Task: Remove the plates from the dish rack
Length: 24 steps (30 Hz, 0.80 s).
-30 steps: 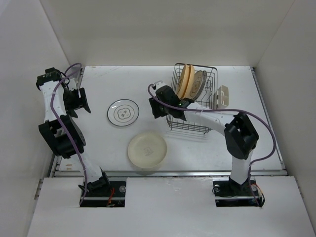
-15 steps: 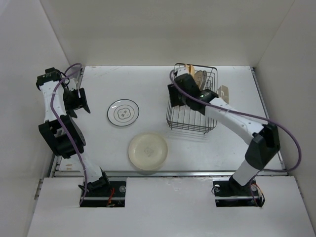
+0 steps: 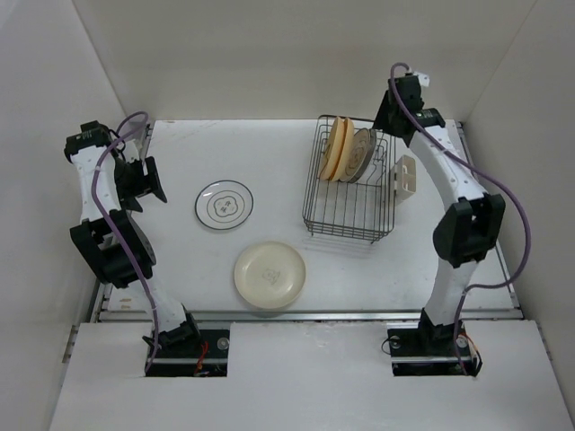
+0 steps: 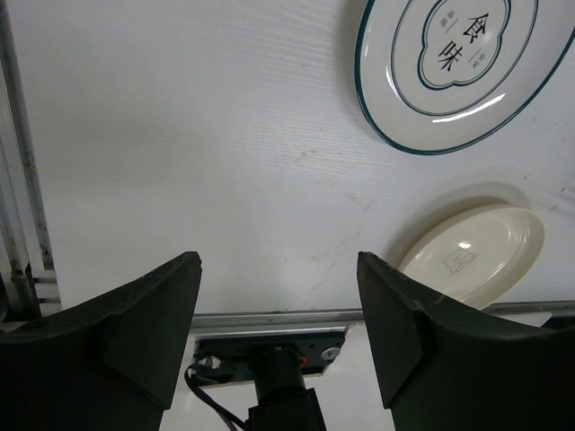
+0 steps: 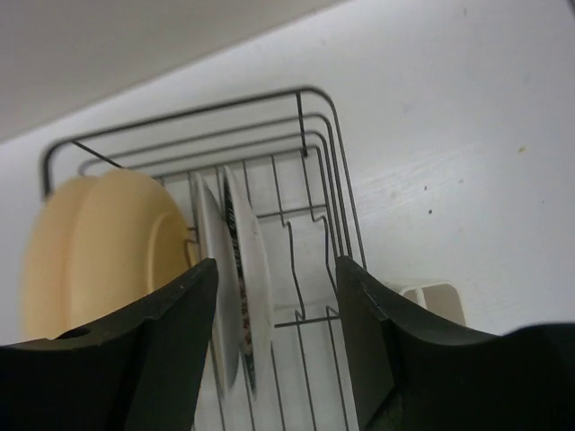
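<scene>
Bolted at the bench's near edge, the left arm folds up along the left wall, its wrist turned inward. The left gripper (image 4: 278, 269) hangs spread and empty above bare bench (image 4: 198, 144). Just off its left finger runs the bench's metal side rail (image 4: 18, 180). Ahead of its right finger lies a cream plate (image 4: 476, 256), flat and close to the near edge. Farther out on that side rests a white plate ringed in dark green (image 4: 458, 63), also flat and apart from the cream one.

The right arm stretches nearly full length up the right side, elbow high and forearm reaching toward the far right corner. The right gripper (image 5: 276, 269) is held aloft with its fingers wide apart, gripping nothing and touching nothing. Directly below it sits the dish rack (image 5: 314, 135), with its far rim framed between the fingers. Inside, at the far end, two orange-tan plates (image 5: 108, 242) stand on edge toward the left finger. Thin white plates (image 5: 243, 269), one with a dark pattern, stand upright just beside them. A small cream cup holder (image 5: 436, 296) clings to the rack's side by the right finger.

In the top view, a strip of bare bench separates the rack from the two flat plates. White walls close in the left, right and far sides.
</scene>
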Motion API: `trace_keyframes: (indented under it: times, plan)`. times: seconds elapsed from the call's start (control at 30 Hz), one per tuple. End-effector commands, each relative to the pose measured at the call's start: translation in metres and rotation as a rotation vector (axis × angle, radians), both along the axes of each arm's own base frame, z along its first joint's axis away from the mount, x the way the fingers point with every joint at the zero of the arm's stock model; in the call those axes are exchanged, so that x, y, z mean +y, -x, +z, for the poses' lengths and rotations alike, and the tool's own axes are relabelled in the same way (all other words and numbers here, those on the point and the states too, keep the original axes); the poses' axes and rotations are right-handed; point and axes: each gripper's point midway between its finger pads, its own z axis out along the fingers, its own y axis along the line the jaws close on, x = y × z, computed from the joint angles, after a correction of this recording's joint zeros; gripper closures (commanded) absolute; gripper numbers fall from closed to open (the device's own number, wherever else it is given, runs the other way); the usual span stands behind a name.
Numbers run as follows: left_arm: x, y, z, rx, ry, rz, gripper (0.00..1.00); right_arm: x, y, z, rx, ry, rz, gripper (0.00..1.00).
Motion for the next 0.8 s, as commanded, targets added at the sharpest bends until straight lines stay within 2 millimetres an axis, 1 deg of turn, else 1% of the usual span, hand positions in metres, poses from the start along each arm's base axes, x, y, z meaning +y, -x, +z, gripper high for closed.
trace_keyframes:
  times: [0.0, 0.03, 0.07, 0.13, 0.17, 0.2, 0.27, 0.3, 0.37, 0.4, 0.43, 0.47, 0.5, 0.6, 0.63, 0.67, 0.7, 0.77]
  plan:
    - [-0.002, 0.001, 0.011, -0.01, 0.006, 0.002, 0.32, 0.007, -0.002, -0.026, 0.08, -0.041, 0.021, 0.41]
    - [0.0, 0.002, 0.01, -0.006, -0.002, 0.004, 0.32, 0.009, -0.006, -0.029, 0.077, -0.048, 0.03, 0.42]
    - [0.0, 0.0, 0.013, -0.014, -0.006, 0.004, 0.32, 0.005, -0.009, -0.038, 0.095, -0.045, 0.021, 0.44]
    - [0.002, 0.0, 0.009, -0.002, -0.011, 0.006, 0.32, 0.006, -0.013, -0.047, 0.106, -0.043, 0.02, 0.47]
    - [0.001, 0.002, 0.009, 0.006, -0.007, 0.006, 0.32, 0.008, -0.013, -0.047, 0.105, -0.055, 0.022, 0.49]
    - [0.003, 0.003, 0.009, 0.01, -0.015, 0.007, 0.32, 0.005, -0.014, -0.061, 0.134, -0.058, 0.022, 0.49]
    - [0.004, 0.004, 0.009, 0.014, -0.025, 0.009, 0.32, 0.005, -0.014, -0.073, 0.153, -0.054, 0.021, 0.52]
    - [0.006, 0.004, 0.008, 0.018, -0.033, 0.011, 0.32, 0.007, -0.014, -0.085, 0.174, -0.056, 0.028, 0.52]
    - [0.006, 0.004, 0.005, 0.026, -0.03, 0.011, 0.32, 0.006, -0.013, -0.098, 0.194, -0.053, 0.027, 0.59]
    - [0.008, 0.004, 0.005, 0.03, -0.039, 0.013, 0.32, 0.01, -0.011, -0.102, 0.206, -0.064, 0.042, 0.65]
    - [0.008, 0.004, 0.005, 0.03, -0.039, 0.013, 0.32, 0.011, -0.012, -0.108, 0.218, -0.068, 0.048, 0.73]
    - [0.008, 0.004, 0.005, 0.03, -0.039, 0.013, 0.32, 0.011, -0.012, -0.113, 0.227, -0.066, 0.048, 0.93]
    - [0.01, 0.005, 0.005, 0.035, -0.049, 0.015, 0.32, 0.013, -0.014, -0.108, 0.219, -0.064, 0.065, 1.0]
    - [0.009, 0.003, 0.008, 0.021, -0.045, 0.013, 0.31, 0.008, -0.015, -0.08, 0.156, -0.027, 0.073, 1.0]
    - [0.007, 0.002, 0.008, 0.018, -0.037, 0.012, 0.31, 0.001, -0.016, -0.07, 0.128, 0.0, 0.052, 1.0]
    - [0.006, 0.001, 0.008, 0.013, -0.027, 0.01, 0.31, -0.003, -0.013, -0.054, 0.1, 0.016, 0.05, 1.0]
    - [0.003, -0.002, 0.012, -0.005, -0.012, 0.006, 0.27, 0.001, -0.012, -0.043, 0.076, 0.045, 0.07, 1.0]
    - [0.0, -0.002, 0.015, -0.016, 0.003, -0.019, 0.2, 0.0, -0.008, -0.005, 0.002, 0.096, 0.054, 1.0]
